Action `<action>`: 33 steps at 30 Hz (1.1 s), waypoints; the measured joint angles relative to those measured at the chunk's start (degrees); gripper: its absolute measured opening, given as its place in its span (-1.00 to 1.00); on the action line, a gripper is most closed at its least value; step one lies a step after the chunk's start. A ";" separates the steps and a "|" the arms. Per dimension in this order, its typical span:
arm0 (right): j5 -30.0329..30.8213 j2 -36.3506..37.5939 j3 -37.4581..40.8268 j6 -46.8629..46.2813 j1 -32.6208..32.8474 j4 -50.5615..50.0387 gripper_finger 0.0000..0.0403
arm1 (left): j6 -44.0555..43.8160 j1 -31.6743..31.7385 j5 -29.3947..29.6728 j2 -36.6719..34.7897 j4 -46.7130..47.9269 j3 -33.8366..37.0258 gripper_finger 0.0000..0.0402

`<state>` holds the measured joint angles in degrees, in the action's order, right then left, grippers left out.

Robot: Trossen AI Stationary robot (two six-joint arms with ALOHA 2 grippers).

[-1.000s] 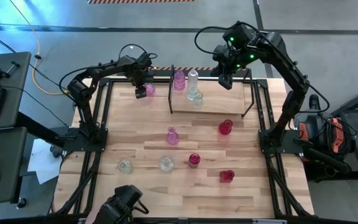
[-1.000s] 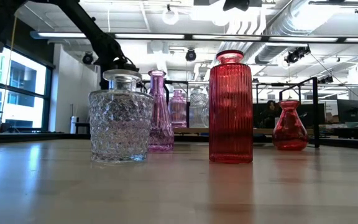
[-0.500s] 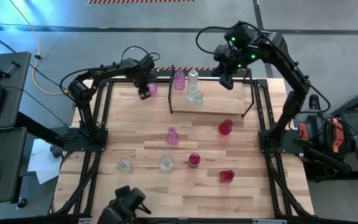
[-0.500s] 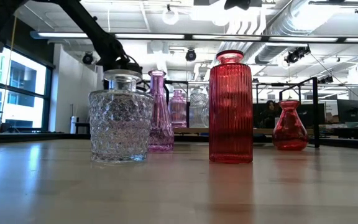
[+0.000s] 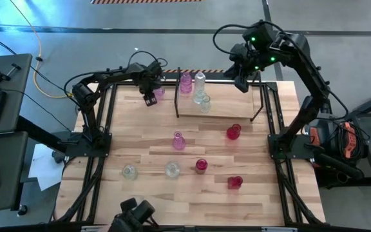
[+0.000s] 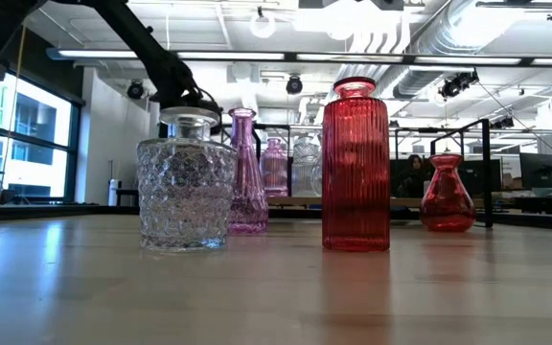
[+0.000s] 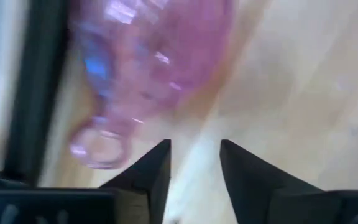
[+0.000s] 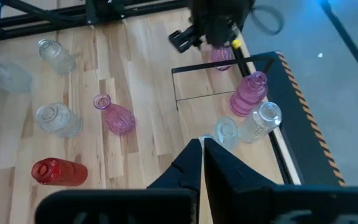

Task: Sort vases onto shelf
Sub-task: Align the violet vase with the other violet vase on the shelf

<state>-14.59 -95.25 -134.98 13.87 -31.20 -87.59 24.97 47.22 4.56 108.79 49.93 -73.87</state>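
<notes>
At the twelve o'clock edge of the wooden worktop [image 5: 192, 151], seen from above, stands the shelf [image 5: 219, 96], a thin black frame over a pale board. On its left part stand four vases close together: a pink vase [image 5: 185, 82], a tall clear bottle [image 5: 199, 82] and two small clear vases [image 5: 204, 103]. From this height it is hard to tell which tier each one stands on.

Just left of the shelf, toward eleven o'clock, the left claw [image 5: 150, 100] hangs beside a small pink vase [image 5: 158, 92], which the arm partly covers. The wrist camera shows this vase [image 7: 148, 68] blurred and cut off, its round mouth near the tip of one finger [image 7: 151, 171]; the fingers stand apart with bare wood between them, gripping nothing.

The right claw [image 5: 242, 84] hovers above the shelf's right part, toward one o'clock, its fingers pressed shut and empty.

Loose on the worktop: a pink ribbed vase [image 5: 178, 140] at the centre, a red vase [image 5: 233, 132] toward three o'clock, and nearer six o'clock a clear vase [image 5: 129, 172], a second clear vase [image 5: 172, 169], a magenta vase [image 5: 201, 165] and a red bottle [image 5: 235, 182].

From worktop height, a clear knobbly jar [image 6: 186, 182] and a tall ribbed red vase [image 6: 356, 168] fill the foreground, hiding much behind them.
</notes>
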 joint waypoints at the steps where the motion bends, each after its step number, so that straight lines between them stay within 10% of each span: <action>1: 0.74 0.33 0.00 -0.14 0.00 0.02 -1.00 | -0.02 -0.41 0.30 0.51 0.94 0.02 -0.42; 15: 1.34 1.32 0.00 0.51 0.00 0.02 -1.00 | -2.42 -2.49 0.64 -2.21 3.90 0.00 -0.98; 24: 1.33 1.32 -0.01 3.01 0.00 -0.81 -1.00 | 14.97 2.03 -9.51 -11.28 0.74 -0.15 -0.74; 33: 1.34 1.30 0.00 2.90 0.00 -2.03 -1.00 | 19.11 7.15 -11.98 -9.32 3.00 0.00 -0.10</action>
<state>-13.26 -93.95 -134.98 16.77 -31.20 -89.62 44.08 54.38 -7.42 99.46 52.93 -73.87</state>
